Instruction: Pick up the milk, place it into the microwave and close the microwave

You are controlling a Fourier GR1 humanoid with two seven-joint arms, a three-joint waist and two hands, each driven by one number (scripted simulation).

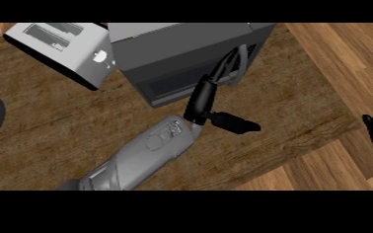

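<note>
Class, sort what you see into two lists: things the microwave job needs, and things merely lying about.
Job: microwave; left hand, at its door. No milk in view.
Lying about: toaster; right hand, at the right edge.

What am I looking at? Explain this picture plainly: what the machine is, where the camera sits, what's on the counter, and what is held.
This is a humanoid robot working at a wooden kitchen counter. The camera sits at the robot's head and looks steeply down, so only its arms show, coming in from the lower edge. The grey forearm in the middle ends in the black left hand. Its fingers are straight and reach to the front of the dark microwave, with the thumb sticking out sideways. The hand holds nothing. A pale toaster stands to the left of the microwave. A sliver of the right hand shows at the right edge, too little to say more about it.
</note>
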